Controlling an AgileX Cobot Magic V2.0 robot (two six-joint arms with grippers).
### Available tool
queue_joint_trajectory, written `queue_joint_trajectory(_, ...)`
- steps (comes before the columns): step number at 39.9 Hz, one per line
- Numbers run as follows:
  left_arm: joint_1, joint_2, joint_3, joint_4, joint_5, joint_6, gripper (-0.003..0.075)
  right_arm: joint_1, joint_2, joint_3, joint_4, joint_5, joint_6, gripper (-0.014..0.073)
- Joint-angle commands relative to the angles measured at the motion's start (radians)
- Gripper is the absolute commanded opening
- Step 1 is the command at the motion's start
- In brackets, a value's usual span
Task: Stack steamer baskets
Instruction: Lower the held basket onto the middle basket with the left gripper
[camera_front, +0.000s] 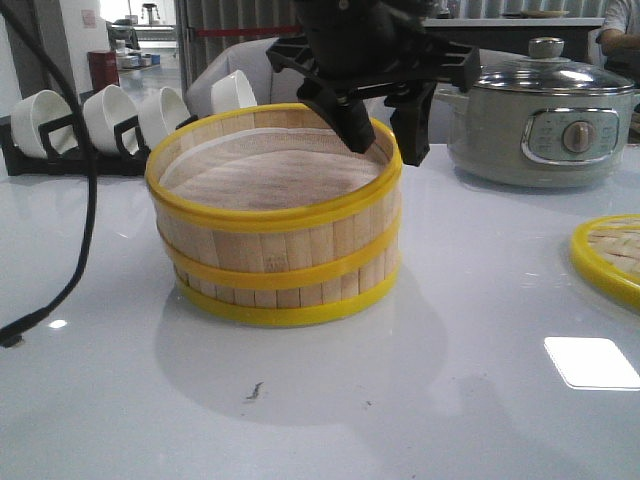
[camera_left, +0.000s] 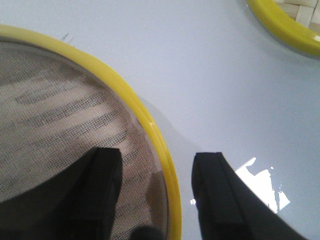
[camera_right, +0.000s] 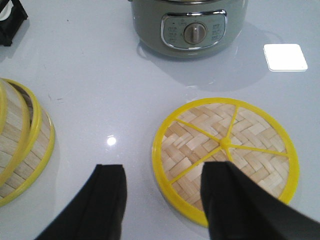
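White glossy tabletop (camera_front: 480, 400) carries the stacked steamer baskets (camera_front: 275, 225), well left of the grey electric pot (camera_front: 545, 125). Over the stack's far-right rim the left gripper (camera_left: 156, 192) stands parted, one finger inside, one outside. Only the right wrist view shows the whole woven lid (camera_right: 225, 152) in front of the pot, under the open, empty right gripper (camera_right: 162, 200). The pot's panel lettering is unreadable.

You see only an edge slice of the woven lid (camera_front: 610, 258) in the front view. The left gripper (camera_front: 385, 135) blocks part of the stacked steamer baskets' (camera_front: 275, 225) far rim.
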Motion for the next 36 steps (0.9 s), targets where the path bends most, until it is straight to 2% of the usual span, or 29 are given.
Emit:
queue_joint_trajectory(1, -0.005, -0.039, -0.031, 0.0, -0.021, 0.002, 0.0403, -0.002, -0.007, -0.039, 0.004, -0.072, -0.003, 0.0445)
queue_joint_trajectory(13, -0.006, -0.032, -0.031, 0.0, -0.029, 0.002, 0.0391, -0.002, -0.007, -0.039, 0.004, -0.072, -0.003, 0.0445)
queue_joint_trajectory(24, -0.006, -0.032, -0.031, 0.0, -0.029, 0.002, 0.0167, -0.002, -0.007, -0.039, 0.004, -0.072, -0.003, 0.0445)
queue_joint_trajectory(36, -0.006, -0.032, -0.031, 0.0, -0.028, 0.003, 0.0151, -0.002, -0.007, -0.039, 0.007, -0.072, -0.003, 0.0445)
